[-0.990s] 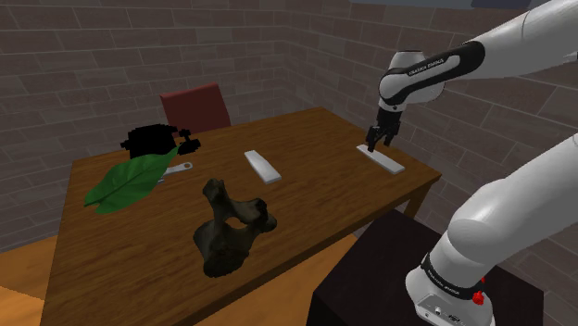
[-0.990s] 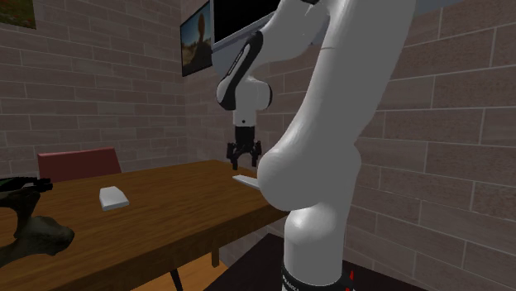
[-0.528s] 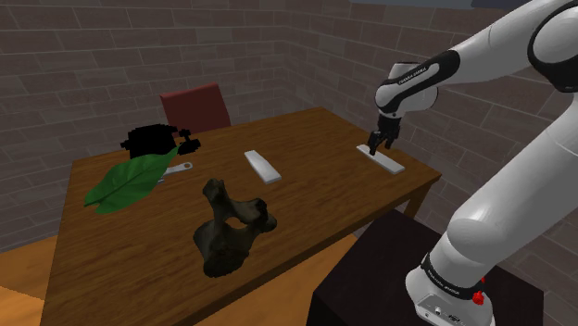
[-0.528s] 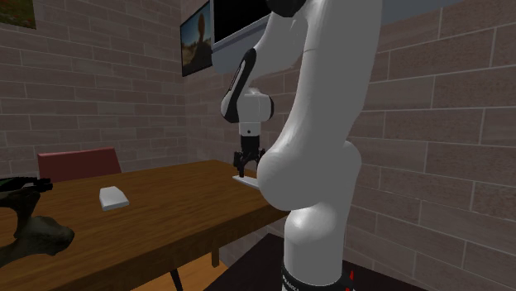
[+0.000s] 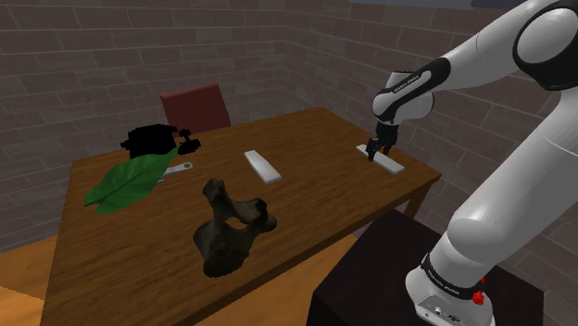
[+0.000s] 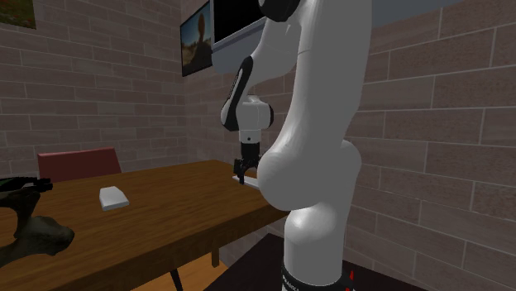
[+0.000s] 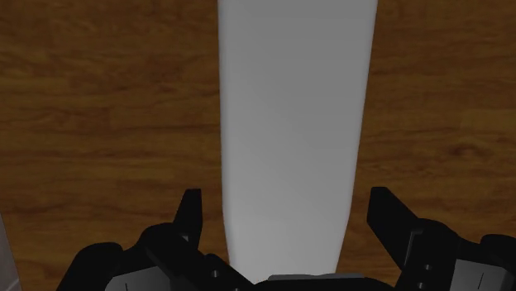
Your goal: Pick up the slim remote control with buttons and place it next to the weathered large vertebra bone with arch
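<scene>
The slim remote (image 5: 384, 160), drawn plain white, lies flat near the table's corner at the shoulder view's right. My gripper (image 5: 374, 153) is down over its far end, fingers pointing at the table. In the wrist view the remote (image 7: 293, 124) runs lengthwise between my two fingers; the gripper (image 7: 289, 217) is open, with a thin gap on each side. The dark weathered vertebra bone (image 5: 230, 230) with its arch stands near the table's front edge, well away at the shoulder view's left. From the second exterior view the gripper (image 6: 241, 172) hangs at the table's far corner, partly behind the arm.
A second white slab (image 5: 262, 167) lies mid-table, also seen as a slab (image 6: 113, 197). A green leaf (image 5: 130, 181), a black object (image 5: 153, 140) and a small grey piece (image 5: 178, 168) sit at the back left. A red chair (image 5: 195, 106) stands behind the wooden table (image 5: 315, 199). My stand (image 5: 380, 273) is at front right.
The gripper has come down from above the remote until its open fingers straddle it. The remote and the bone have not moved.
</scene>
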You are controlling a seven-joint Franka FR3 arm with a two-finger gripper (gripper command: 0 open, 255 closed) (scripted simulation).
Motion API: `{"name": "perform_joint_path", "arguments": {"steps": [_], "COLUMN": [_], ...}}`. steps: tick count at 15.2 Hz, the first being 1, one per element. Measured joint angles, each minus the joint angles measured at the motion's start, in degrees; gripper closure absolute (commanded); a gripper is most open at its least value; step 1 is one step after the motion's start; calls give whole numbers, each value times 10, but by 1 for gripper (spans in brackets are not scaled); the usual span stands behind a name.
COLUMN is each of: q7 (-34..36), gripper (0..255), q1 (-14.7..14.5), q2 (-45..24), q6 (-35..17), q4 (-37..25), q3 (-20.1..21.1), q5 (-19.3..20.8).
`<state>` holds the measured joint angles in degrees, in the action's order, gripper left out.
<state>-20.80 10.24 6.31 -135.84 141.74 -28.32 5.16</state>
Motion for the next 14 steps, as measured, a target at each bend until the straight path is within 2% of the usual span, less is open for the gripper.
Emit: {"name": "perform_joint_path", "arguments": {"steps": [3, 4, 14], "q7": [0, 0, 0], "gripper": [0, 255, 255], "q1": [0, 0, 0], "q2": [-1, -1, -1], "q6": [-1, -1, -1], "q4": [0, 0, 0], "q3": [0, 0, 0], "q5": [0, 0, 0]}}
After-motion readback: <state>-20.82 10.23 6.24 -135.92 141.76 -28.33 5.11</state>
